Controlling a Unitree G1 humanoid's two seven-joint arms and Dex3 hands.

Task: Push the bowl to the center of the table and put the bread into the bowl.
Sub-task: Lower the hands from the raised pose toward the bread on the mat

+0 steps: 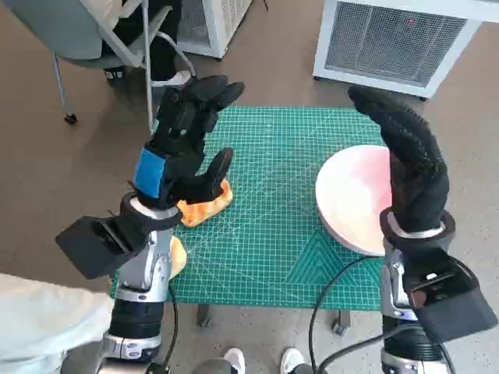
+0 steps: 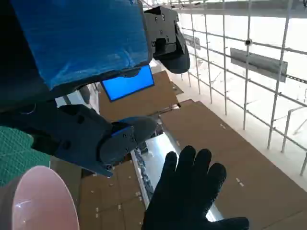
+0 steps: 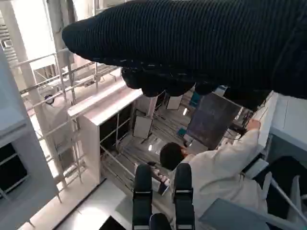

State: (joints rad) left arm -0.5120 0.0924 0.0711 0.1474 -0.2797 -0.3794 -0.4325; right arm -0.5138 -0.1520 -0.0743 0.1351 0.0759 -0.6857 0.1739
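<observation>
I think I am at the first step: the bowl (image 1: 355, 199) has to slide to the middle. It is pink and sits at about 3 o'clock on the table (image 1: 273, 234), hanging a bit over that edge. My right hand (image 1: 409, 167) is up over the bowl, holding nothing, its fingers held straight. Next it must get to the bowl's outer side and push it toward 9 o'clock.

The bread (image 1: 204, 206) lies at 9 o'clock on the table. My left hand (image 1: 187, 148) floats above it, fingers spread wide and holding nothing. It does not touch the bread.

The table has a green mat with lines. The floor (image 1: 47, 171) is brown. A white box with a grille (image 1: 398, 43) stands at 1 o'clock, and a person on a chair (image 1: 101, 31) sits at 11 o'clock.
</observation>
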